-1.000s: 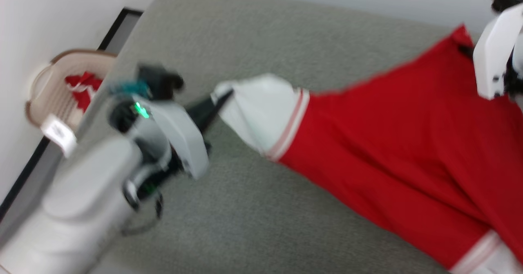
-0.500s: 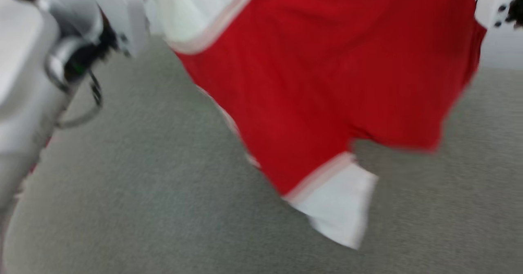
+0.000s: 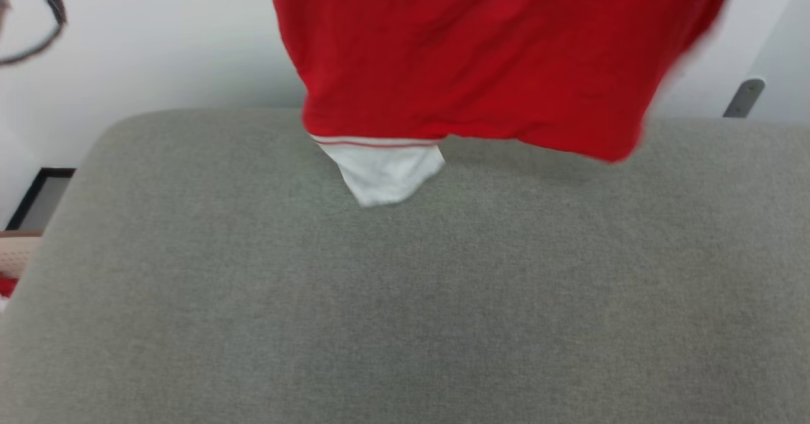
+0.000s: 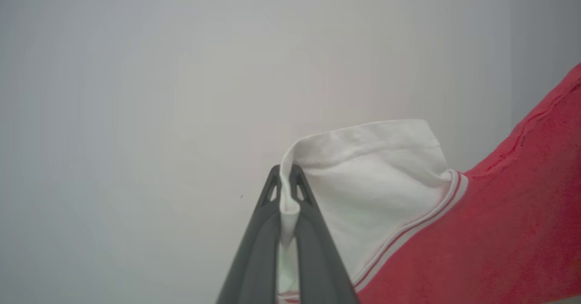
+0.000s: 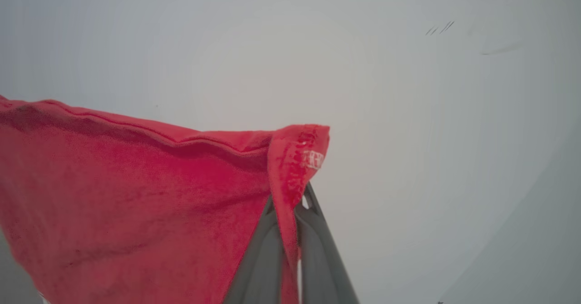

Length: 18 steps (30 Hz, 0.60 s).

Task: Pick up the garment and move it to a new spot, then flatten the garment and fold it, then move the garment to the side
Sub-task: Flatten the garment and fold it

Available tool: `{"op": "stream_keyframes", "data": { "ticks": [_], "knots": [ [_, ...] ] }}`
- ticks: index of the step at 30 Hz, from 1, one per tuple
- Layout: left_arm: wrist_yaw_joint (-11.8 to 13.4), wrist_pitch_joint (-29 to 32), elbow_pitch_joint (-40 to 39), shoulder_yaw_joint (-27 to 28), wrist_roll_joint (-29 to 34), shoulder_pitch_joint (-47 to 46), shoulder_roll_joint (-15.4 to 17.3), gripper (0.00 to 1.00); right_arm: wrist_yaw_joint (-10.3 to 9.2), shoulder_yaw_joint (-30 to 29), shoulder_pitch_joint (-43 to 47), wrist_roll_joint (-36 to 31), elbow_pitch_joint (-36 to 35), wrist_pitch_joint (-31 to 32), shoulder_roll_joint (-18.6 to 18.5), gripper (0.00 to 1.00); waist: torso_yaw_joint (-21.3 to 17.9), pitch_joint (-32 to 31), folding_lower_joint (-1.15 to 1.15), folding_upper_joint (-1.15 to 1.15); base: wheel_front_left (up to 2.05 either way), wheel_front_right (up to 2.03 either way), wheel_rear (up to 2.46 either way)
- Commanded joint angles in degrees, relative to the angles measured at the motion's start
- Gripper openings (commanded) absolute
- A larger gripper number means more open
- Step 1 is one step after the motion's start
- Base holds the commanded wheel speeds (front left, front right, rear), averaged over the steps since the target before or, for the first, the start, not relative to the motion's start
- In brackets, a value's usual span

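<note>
1 garment (image 3: 481, 63) higher, in 2 pincers (image 4: 285, 174) (image 5: 292, 199)

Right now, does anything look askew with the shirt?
Yes. The garment hangs sideways: the left tool pinches a white sleeve, the right tool a red corner, so the other sleeve dangles lowest over the grey cushion.

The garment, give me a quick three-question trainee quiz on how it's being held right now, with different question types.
1. True or false: the left gripper is shut on a white sleeve of the garment.
2. The right gripper pinches: A a white sleeve, B a red hemmed corner, C nothing.
3. Fill in: in the head view, the hanging white sleeve is lowest, over the ___ padded surface.
Key: 1 true; 2 B; 3 grey.
</note>
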Motion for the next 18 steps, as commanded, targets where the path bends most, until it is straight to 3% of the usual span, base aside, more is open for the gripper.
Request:
{"op": "stream_keyframes", "data": {
  "ticks": [1,12,18],
  "knots": [
    [-0.11,-0.41,0.73,-0.29,0.02,-1.3,-0.09,0.0,-0.06,-0.16,-0.72,0.43,0.11,-0.05,0.06,0.0,-0.87,1.37,0.0,0.0,0.0,0.0,0.0],
    [-0.14,-5.4,3.92,-1.57,0.47,-10.06,0.3,0.0,-0.06,-2.73,-7.61,-1.44,1.39,-0.55,0.29,0.0,-2.26,17.06,0.0,0.0,0.0,0.0,0.0],
    [2.6,-15.98,9.06,-1.69,6.54,-17.33,-0.68,0.0,-0.06,-5.7,-13.44,-8.5,9.45,-10.65,5.71,0.0,-4.76,27.3,0.0,0.0,0.0,0.0,0.0]
  ]
}}
